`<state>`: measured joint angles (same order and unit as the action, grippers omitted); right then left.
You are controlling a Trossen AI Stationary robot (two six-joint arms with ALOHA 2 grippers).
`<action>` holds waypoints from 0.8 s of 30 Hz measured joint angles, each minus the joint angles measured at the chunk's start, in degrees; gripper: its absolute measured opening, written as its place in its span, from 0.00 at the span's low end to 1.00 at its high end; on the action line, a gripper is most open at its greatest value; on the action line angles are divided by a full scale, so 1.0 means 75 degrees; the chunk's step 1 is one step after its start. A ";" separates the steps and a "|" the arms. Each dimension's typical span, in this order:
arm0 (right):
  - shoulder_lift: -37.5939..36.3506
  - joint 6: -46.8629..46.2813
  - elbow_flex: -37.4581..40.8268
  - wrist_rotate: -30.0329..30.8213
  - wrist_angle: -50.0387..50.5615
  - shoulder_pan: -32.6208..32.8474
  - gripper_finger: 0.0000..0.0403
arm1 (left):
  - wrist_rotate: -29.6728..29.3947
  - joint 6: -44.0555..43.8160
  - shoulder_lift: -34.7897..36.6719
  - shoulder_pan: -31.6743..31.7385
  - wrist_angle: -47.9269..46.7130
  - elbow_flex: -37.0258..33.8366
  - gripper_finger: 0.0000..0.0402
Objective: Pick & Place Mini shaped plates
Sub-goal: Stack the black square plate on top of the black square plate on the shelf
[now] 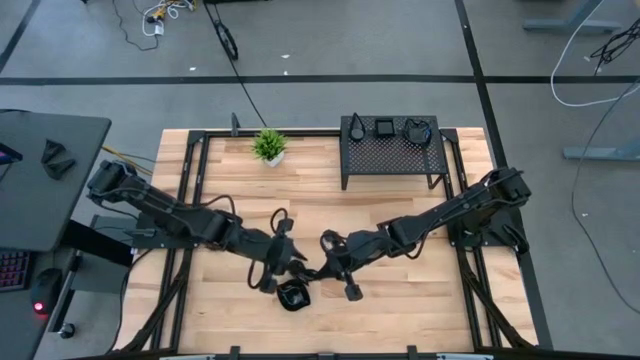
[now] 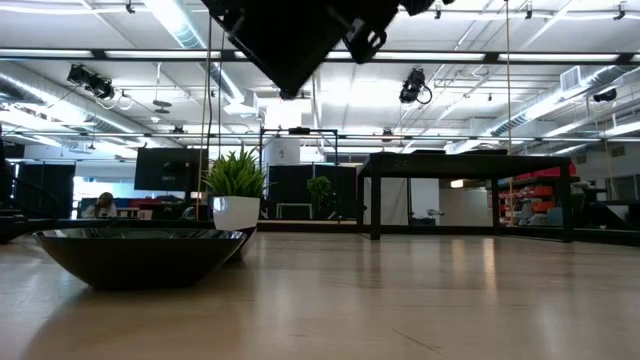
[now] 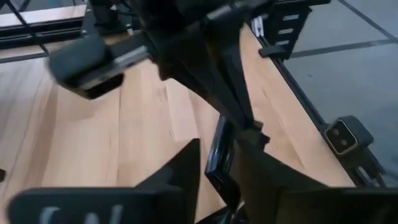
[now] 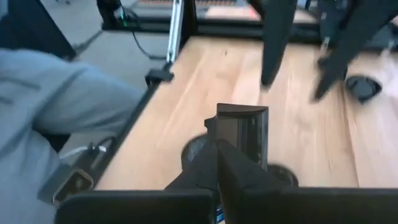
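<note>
My right gripper (image 4: 227, 154) (image 1: 322, 268) is shut on a small glossy black square plate (image 4: 242, 132) above the table's middle, toward the near edge. In the left wrist view this plate (image 3: 219, 160) shows edge-on. My left gripper (image 3: 217, 186) (image 1: 298, 265) is open right in front of it. Its two fingers (image 4: 272, 46) show apart beyond the plate and do not touch it. A second black plate (image 1: 293, 296) (image 2: 140, 256) rests on its underside on the table just below both grippers. Further plates (image 1: 384, 127) sit on top of the rack. My right gripper pinches the square plate between its two fingers at one edge (image 4: 231, 144), coming roughly level from the table's right. The plate stands on edge beyond the fingertips and is lifted clear of the table.
A black perforated rack (image 1: 392, 152) (image 2: 470, 165) stands at the far edge, right of centre. A small potted plant (image 1: 268, 147) (image 2: 236, 190) stands left of it. Bare wood lies to the left and right of the grippers. A grey cloth shape (image 4: 56, 93) shows beyond the table's edge.
</note>
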<state>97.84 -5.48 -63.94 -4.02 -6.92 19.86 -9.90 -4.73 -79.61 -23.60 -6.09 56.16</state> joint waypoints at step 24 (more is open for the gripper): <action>-0.3995 0.3611 -0.1181 0.4610 0.8123 -0.2236 0.00 | -0.2283 -0.2494 0.0254 -0.0039 -0.0379 -0.1892 0.44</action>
<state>67.88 21.60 -72.80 30.55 54.00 3.09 -27.02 -23.44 -77.71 -23.90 -8.94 41.97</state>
